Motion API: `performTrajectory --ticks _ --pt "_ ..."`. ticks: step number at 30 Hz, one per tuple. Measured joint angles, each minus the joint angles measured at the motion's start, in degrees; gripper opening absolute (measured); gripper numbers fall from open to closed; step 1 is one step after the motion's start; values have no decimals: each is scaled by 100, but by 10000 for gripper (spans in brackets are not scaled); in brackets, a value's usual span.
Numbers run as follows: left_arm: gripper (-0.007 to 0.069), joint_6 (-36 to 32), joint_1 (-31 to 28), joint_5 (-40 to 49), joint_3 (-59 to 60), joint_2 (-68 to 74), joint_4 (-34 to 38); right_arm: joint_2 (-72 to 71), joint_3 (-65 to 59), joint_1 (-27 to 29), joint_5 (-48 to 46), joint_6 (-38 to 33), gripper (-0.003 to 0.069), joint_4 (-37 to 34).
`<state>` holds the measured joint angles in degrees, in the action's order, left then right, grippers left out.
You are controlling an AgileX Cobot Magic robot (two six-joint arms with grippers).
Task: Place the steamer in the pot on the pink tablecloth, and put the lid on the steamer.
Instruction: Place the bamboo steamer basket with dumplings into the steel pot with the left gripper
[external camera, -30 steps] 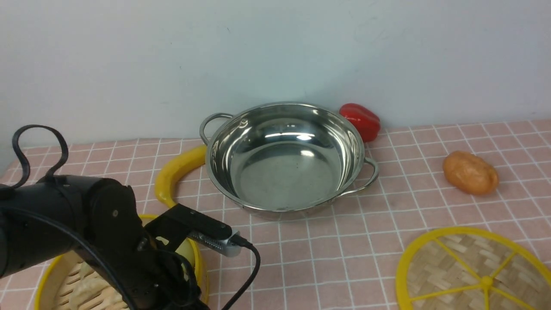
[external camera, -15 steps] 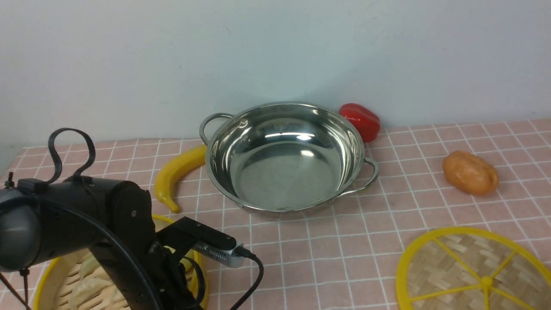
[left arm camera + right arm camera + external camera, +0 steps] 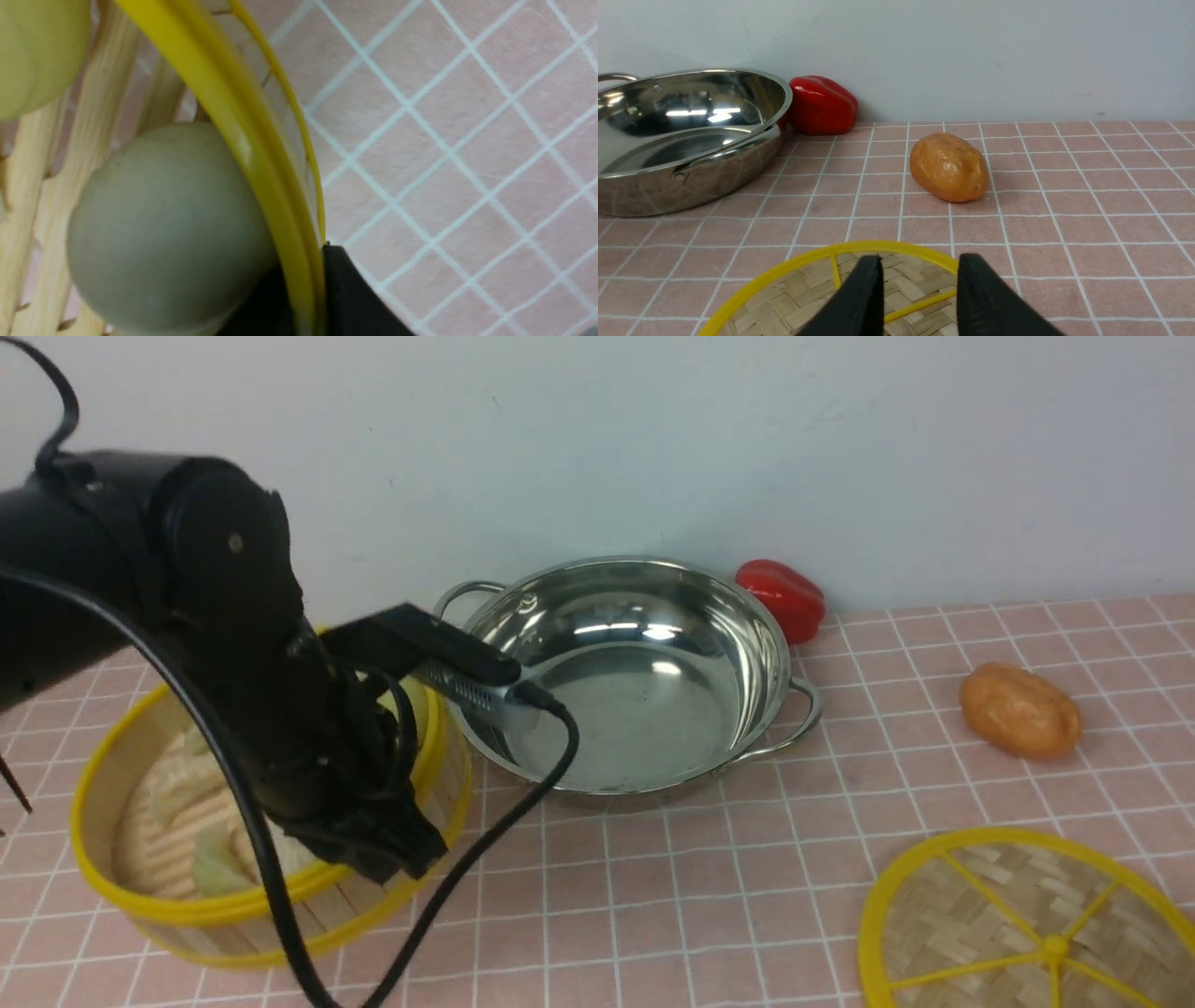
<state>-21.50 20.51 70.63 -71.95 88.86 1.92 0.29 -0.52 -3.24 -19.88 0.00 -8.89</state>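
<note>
Front view: left claw [image 3: 378, 849] clamps steamer [image 3: 187, 917] beside pot [image 3: 616, 728]; right claw [image 3: 920, 298] out of view, part open.

Wall [image 3: 597, 448]: plain, pale grey-white, matte, fills whole upper part of front view. Few faint scuffs, hairline scratches and small dark specks on paint. In right wrist view same wall stands well beyond right fingers [image 3: 864, 298], facing them, running straight across past both sides of them. Tiny dark marks low on wall, off to outer side of those fingers. Foot of wall ends in straight level line, thin soft shadow along it. Light even, diffuse, slightly cool; shadows short, soft-edged.
</note>
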Motion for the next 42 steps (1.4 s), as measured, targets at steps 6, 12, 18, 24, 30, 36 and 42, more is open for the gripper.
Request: performTrajectory --ticks 6,12,18,24,30,36,42 --pt "29 -1189 0 19 -824 192 55 0 0 0 0 0 243 0" --pt "29 -2662 180 92 -1984 1453 287 0 0 0 0 0 243 0" --pt "29 -3184 690 -206 -3389 2620 9 0 0 0 0 0 243 0" --pt "29 -3329 944 -56 -4472 3589 -88 0 0 0 0 0 243 0" --pt "30 -3244 946 125 -4544 3955 -192 0 0 0 0 0 243 0" --pt "30 -3227 946 114 -4588 4175 -192 0 0 0 0 0 243 0" --pt "30 -3148 946 137 -4589 4400 -257 0 0 0 0 0 243 0"
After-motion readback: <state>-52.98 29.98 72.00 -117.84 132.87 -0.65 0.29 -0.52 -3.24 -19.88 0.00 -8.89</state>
